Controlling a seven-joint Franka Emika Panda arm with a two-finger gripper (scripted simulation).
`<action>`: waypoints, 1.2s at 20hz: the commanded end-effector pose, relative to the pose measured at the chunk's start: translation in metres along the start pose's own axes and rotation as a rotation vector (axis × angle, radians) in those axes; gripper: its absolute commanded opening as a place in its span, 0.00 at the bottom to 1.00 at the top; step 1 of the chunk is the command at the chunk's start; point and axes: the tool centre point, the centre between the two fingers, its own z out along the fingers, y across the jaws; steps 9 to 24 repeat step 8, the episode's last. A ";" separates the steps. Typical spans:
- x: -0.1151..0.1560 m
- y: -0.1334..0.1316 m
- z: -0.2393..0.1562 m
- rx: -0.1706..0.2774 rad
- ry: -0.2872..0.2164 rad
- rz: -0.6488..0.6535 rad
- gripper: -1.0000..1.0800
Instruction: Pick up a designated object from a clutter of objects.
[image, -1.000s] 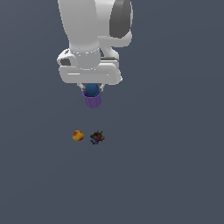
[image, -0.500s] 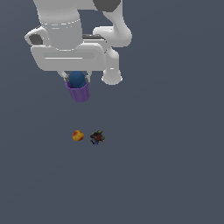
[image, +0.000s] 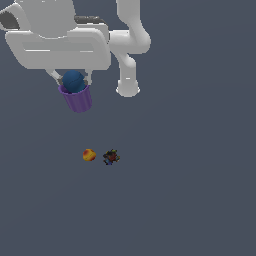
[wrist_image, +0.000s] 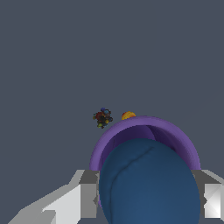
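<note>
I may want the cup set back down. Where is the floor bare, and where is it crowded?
The gripper holds the purple cup aloft. Bare floor lies on all sides of the orange-yellow ball and the dark lumpy object, widest toward the exterior view's right and bottom. Those two, close side by side, are the only crowded spot.

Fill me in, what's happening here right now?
The gripper is shut on the purple cup with the blue ball on top, and holds it up in the air, clear of the floor. The orange ball and the dark lumpy object lie side by side on the floor below, untouched. The pick looks done.
</note>
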 end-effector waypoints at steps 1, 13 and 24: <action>0.004 0.003 -0.007 0.000 0.002 0.000 0.00; 0.007 0.006 -0.014 0.000 0.002 0.000 0.00; 0.007 0.006 -0.014 0.000 0.002 0.000 0.00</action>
